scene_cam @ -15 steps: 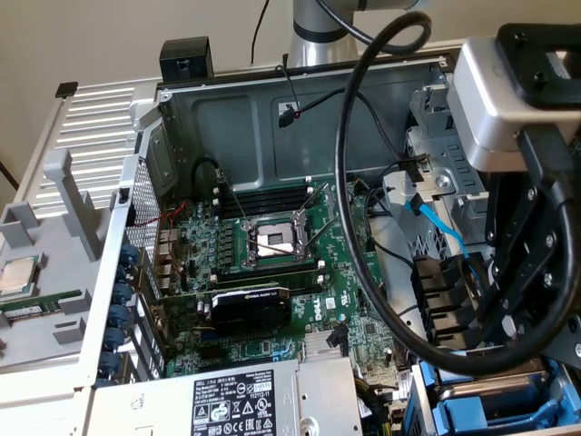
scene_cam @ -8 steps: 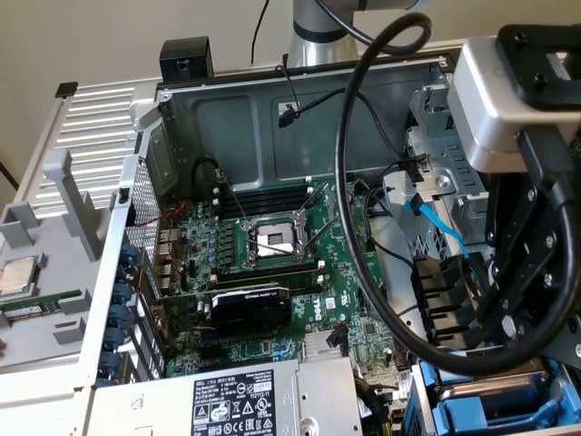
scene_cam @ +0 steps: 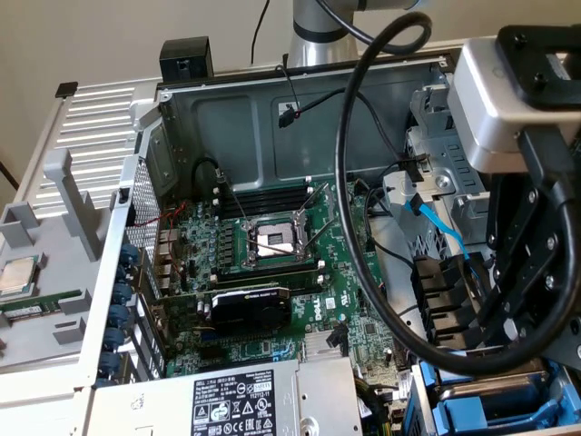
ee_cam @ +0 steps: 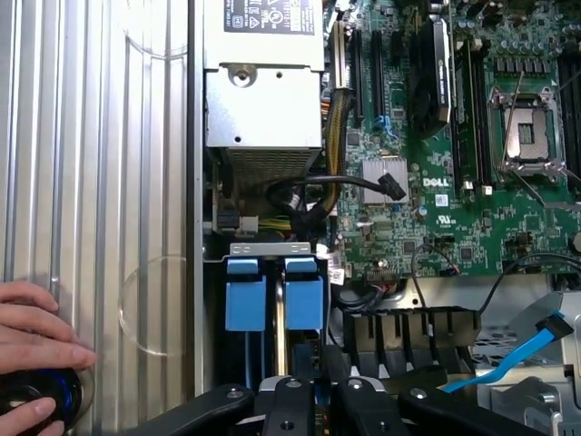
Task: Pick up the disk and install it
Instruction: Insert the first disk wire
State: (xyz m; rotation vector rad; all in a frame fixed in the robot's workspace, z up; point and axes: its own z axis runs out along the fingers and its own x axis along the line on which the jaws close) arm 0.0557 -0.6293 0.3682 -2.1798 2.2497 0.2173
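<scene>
Inside the open computer case (scene_cam: 227,118), the gripper (ee_cam: 320,368) hangs low over the drive bay, its fingers drawn close together at the near edge of the disk (ee_cam: 304,300); whether they actually pinch it cannot be told; the disk stands on edge in its blue carrier in the bay, just beside a second blue carrier (ee_cam: 245,300) and on the side nearer the Dell motherboard (ee_cam: 436,182); the grey power supply (ee_cam: 263,82) sits next to the bay; a person's hand (ee_cam: 32,331) rests on a round black device (ee_cam: 36,395) ringed in blue, outside the case.
</scene>
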